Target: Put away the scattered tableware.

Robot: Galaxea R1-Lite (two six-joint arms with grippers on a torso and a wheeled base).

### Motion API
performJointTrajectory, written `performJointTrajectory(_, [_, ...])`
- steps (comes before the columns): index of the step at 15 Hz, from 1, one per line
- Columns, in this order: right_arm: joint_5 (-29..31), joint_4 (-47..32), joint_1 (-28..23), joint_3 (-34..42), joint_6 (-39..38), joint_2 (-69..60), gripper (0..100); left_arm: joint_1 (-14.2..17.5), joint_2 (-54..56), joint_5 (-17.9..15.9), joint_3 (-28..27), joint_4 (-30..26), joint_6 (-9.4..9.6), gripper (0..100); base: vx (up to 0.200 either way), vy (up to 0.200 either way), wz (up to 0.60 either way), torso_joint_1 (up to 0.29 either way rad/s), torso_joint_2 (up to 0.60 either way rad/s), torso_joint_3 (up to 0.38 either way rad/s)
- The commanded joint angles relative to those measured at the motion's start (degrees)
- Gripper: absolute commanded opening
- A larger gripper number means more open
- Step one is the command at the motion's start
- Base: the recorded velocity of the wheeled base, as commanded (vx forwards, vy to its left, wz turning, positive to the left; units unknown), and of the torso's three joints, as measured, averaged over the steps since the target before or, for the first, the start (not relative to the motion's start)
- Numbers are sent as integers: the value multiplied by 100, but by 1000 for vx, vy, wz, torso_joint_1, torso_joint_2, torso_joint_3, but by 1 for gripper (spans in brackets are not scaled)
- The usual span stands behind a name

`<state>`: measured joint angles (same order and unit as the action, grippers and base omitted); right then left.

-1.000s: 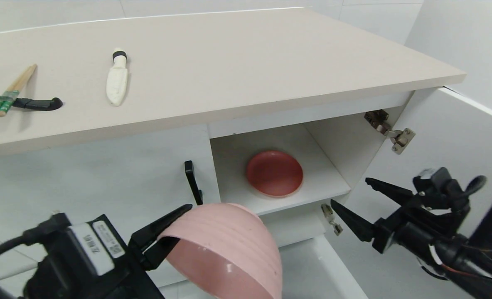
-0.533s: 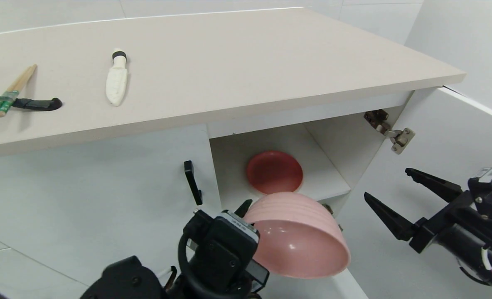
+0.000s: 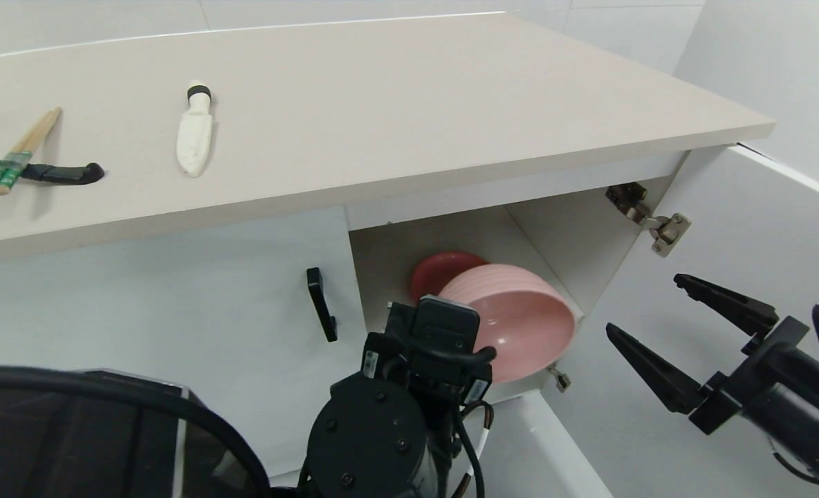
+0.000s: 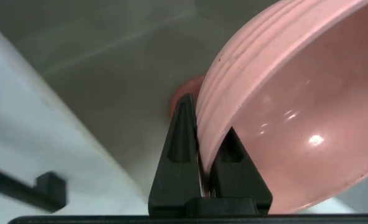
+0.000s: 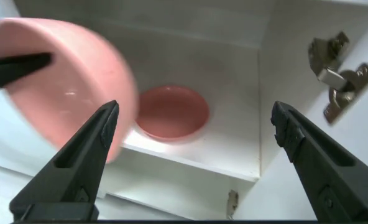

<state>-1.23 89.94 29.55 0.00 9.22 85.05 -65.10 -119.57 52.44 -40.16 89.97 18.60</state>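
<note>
A ribbed pink bowl [image 3: 520,315] hangs tilted at the mouth of the open cabinet, its hollow turned toward me. My left gripper [image 4: 206,121] is shut on its rim, one finger inside and one outside. Behind the bowl a red plate [image 3: 440,268] lies on the white shelf [image 5: 227,155], partly covered by it. The bowl [image 5: 66,81] and the plate [image 5: 171,112] also appear in the right wrist view. My right gripper [image 3: 645,304] stands open with nothing in it, to the right of the bowl, in front of the open door.
On the countertop [image 3: 396,104] lie chopsticks [image 3: 15,152], a white sheathed knife [image 3: 195,131] and a black-handled utensil [image 3: 50,171]. The left cabinet door with a black handle [image 3: 321,304] is closed. The right door [image 3: 748,228] stands open on its hinges [image 3: 651,214].
My left arm has carried the pink bowl forward, to the right and somewhat down, from in front of the cabinet to its opening. The right gripper has pulled back to the right, still open.
</note>
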Motion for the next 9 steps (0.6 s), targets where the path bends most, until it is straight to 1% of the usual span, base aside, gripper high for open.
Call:
performJointTrajectory(1, [-9,6,86,0,1,-68,100,32,-199,152,-423,3,-76,0,0,0,0,0,0,0])
performJointTrajectory(3, [0,6,130,0,1,-59,100,-38,-172,135,-423,3,-85,0,0,0,0,0,0,0])
performJointTrajectory(4, [0,6,130,-26,1,-15,100,-135,-164,82,-414,3,-111,0,0,0,0,0,0,0])
performJointTrajectory(6, [0,6,95,-18,-25,108,100,-302,-137,-32,-405,3,-261,0,0,0,0,0,0,0])
performJointTrajectory(7, [9,6,-11,-35,-34,187,100,-346,-111,-103,-405,3,-340,0,0,0,0,0,0,0])
performJointTrajectory(9, [0,6,-301,-132,-43,205,100,-354,-49,-182,-405,3,-384,0,0,0,0,0,0,0])
